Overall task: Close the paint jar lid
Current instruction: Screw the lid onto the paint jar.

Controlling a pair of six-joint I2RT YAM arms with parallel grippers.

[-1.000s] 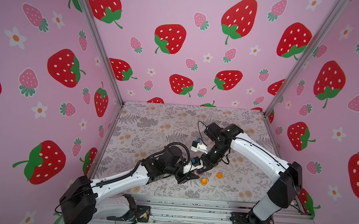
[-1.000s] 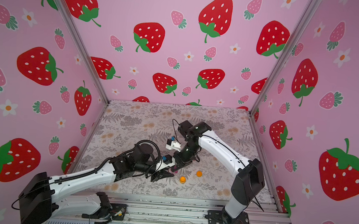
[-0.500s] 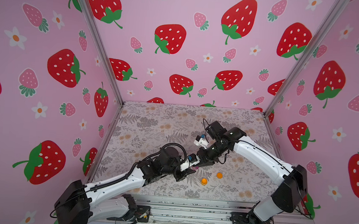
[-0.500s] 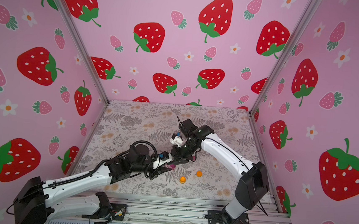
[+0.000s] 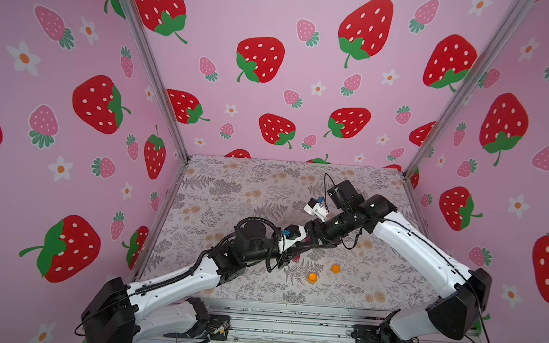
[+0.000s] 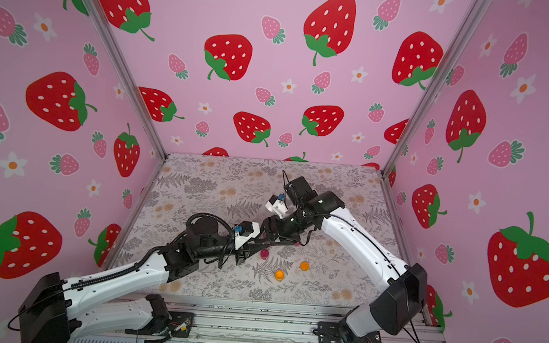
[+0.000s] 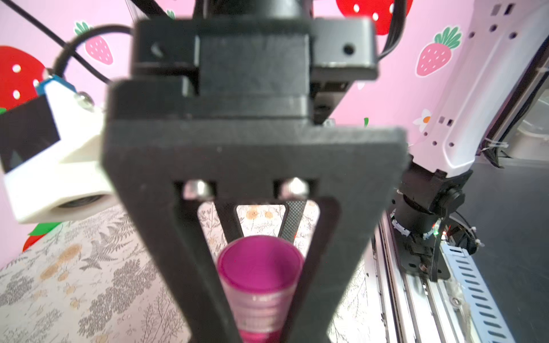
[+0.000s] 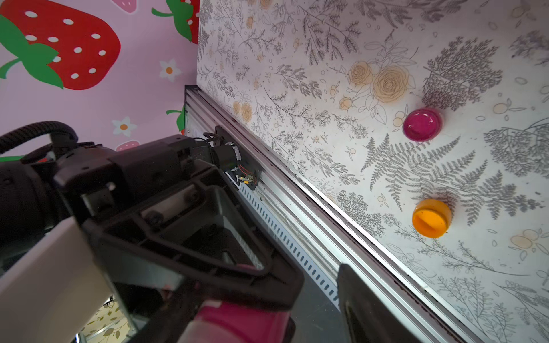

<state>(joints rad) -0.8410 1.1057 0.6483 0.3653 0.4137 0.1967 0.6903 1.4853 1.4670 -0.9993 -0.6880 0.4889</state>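
The paint jar (image 7: 260, 285) is small and clear, with magenta paint, and hangs above the floral table (image 5: 248, 190). My left gripper (image 5: 306, 245) is shut on it, and one of its triangular fingers (image 8: 225, 267) lies across the jar (image 8: 246, 322) in the right wrist view. A magenta lid (image 7: 258, 262) with a raised rim sits on the jar's top; I cannot tell how tight it sits. My right gripper (image 5: 311, 235) meets the jar head-on and stands open around the lid end. One of its fingers (image 8: 365, 308) is clear of the jar by a gap.
On the table near the front lie a magenta round piece (image 8: 421, 124) and two orange ones (image 5: 312, 278) (image 5: 335, 268). The metal rail (image 8: 312, 208) runs along the front edge. Strawberry-print walls close the back and both sides.
My right gripper was shut at the jar's lid and has now opened. Both arms have risen, and the left gripper keeps its hold on the jar.
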